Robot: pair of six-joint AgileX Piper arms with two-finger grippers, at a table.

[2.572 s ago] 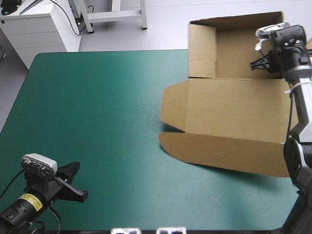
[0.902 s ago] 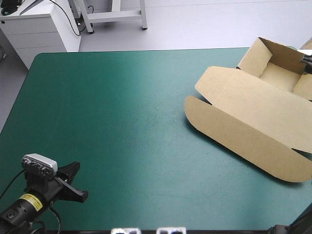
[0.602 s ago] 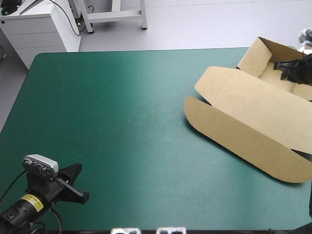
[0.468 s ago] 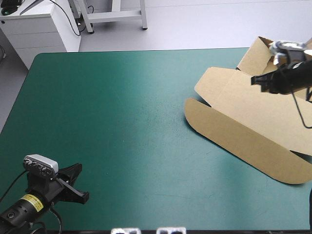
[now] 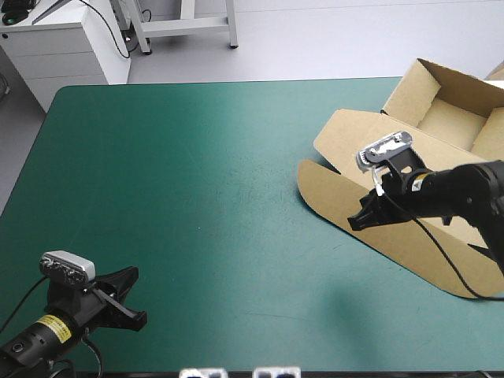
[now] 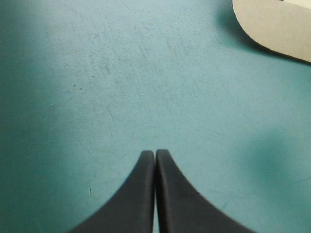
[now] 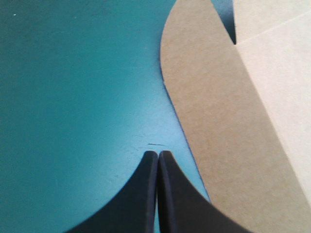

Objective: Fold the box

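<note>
brown box (image 5: 441, 150) — open tray, lid flat — at table's far-right corner

The teal-green cover (image 5: 173, 197) lies smooth, marked with fine scratches and small specks.

Bright even light, pale sheen on the teal-green cover (image 5: 228, 142), soft shadow under the box (image 5: 346, 150).
</note>
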